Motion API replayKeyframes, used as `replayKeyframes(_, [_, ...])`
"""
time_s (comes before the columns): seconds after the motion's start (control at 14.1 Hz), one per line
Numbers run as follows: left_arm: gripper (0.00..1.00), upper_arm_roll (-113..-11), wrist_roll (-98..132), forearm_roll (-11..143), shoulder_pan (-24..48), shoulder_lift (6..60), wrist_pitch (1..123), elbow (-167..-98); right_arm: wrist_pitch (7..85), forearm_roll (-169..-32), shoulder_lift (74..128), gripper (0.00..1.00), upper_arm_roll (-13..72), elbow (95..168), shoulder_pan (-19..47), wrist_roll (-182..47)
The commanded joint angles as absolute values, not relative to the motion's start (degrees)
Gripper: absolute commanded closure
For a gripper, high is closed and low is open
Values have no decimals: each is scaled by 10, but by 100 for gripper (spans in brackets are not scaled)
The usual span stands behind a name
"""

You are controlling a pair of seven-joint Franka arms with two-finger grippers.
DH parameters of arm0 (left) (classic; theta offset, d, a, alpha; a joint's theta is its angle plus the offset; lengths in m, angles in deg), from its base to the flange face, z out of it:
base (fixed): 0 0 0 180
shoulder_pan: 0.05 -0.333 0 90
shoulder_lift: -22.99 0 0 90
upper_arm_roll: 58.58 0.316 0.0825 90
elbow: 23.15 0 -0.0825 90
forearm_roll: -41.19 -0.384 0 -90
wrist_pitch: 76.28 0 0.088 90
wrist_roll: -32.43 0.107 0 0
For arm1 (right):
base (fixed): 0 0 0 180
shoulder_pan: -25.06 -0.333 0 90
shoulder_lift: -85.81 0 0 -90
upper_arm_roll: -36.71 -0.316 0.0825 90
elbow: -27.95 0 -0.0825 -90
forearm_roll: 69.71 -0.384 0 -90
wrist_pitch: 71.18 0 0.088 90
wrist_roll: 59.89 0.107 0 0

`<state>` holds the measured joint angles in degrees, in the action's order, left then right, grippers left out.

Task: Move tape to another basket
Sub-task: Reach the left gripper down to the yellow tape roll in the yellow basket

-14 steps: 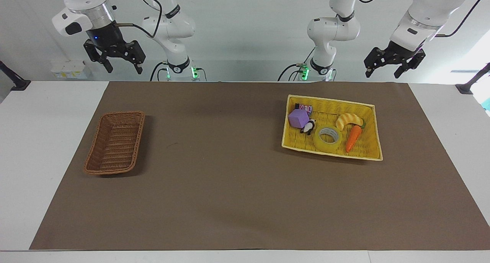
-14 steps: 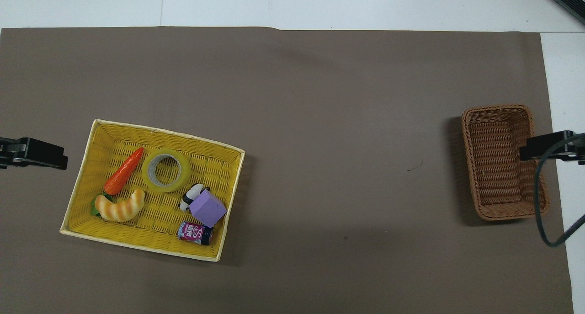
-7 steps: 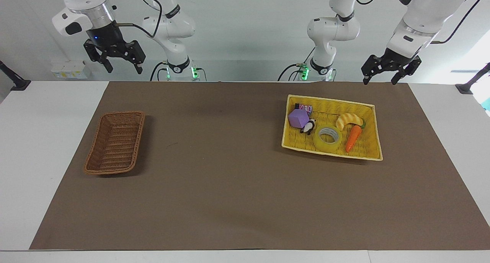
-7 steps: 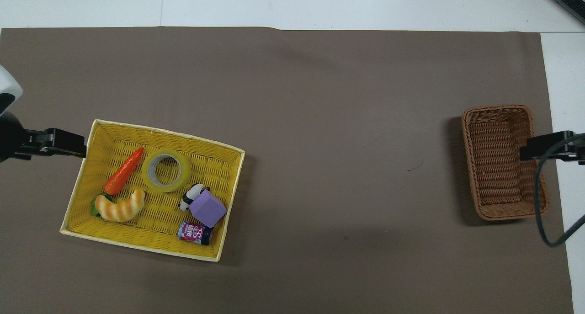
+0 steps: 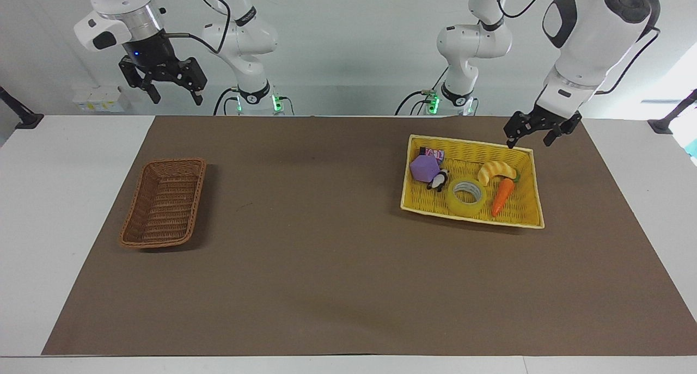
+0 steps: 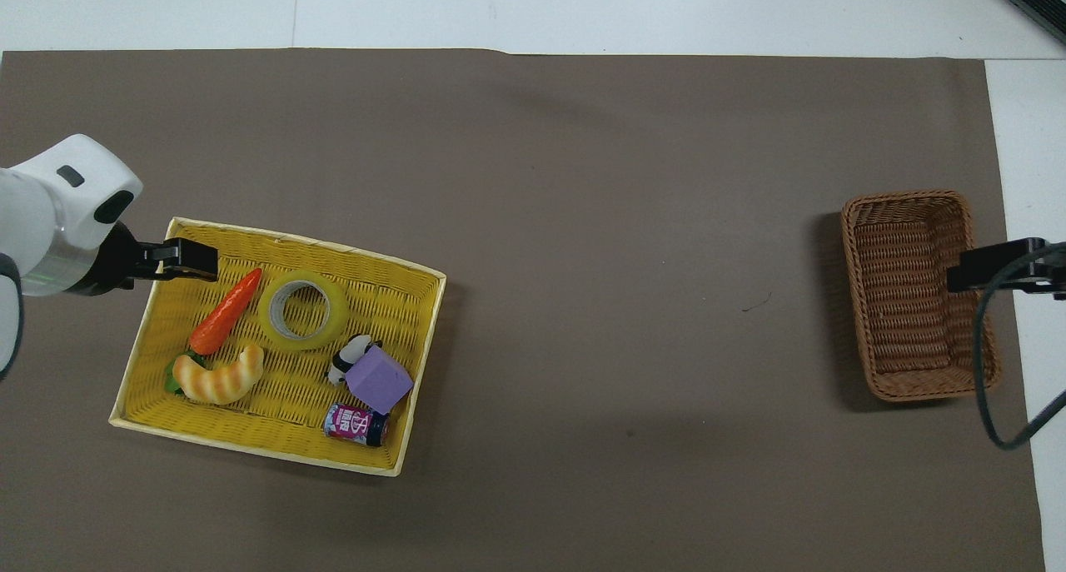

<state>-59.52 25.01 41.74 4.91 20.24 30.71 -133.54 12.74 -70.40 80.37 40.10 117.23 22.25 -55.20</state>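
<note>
Tape [image 5: 466, 196] sat flat in the yellow woven basket [image 5: 531, 216], at the edge of it farther from the robots, hole facing up so we could see the white core. We spotted it squeezed between a little panda figure [image 5: 438, 180] and an orange toy carrot [image 5: 502, 196], and we couldn't tell if it was actually touching either one. A croissant toy [image 5: 496, 170] lay just nearer the robots than the carrot, and a purple block [image 5: 425, 168] plus a small can [image 5: 434, 154] filled the corner toward the right arm's end.

The left gripper [image 5: 527, 140] hung over that basket's corner farthest from the left arm's base, up in the air, fingers [image 5: 510, 142] spread apart with nothing between them. In the overhead view we saw the same gripper [image 6: 187, 260] poking in above the basket rim beside the carrot's tip.

The brown wicker basket [image 5: 164, 203] sat way over at the right arm's end of the bench [image 5: 49, 210], on the brown mat [image 5: 326, 265], well apart from the yellow one. We saw nothing in it. The right gripper [image 5: 173, 93] waited high up near its base, fingers [image 5: 154, 94] open wide, holding nothing.
</note>
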Motion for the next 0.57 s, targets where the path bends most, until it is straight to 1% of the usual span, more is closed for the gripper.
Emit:
replayKeyframes(0.0, [12,-593,243,425,54,214,348,-1371,126,-713,796,0,400,1178,229,-571])
replayKeyframes(0.14, [16,-593,243,427,65,234,385,-1398,126,-713,796,0,400,1179,229,-570])
replayKeyframes(0.28, [23,-593,243,427,78,260,430,-1425,126,-714,796,0,400,1178,229,-571])
replayKeyframes(0.5, [29,-593,245,427,90,274,479,-1468,126,-714,796,0,400,1178,229,-570])
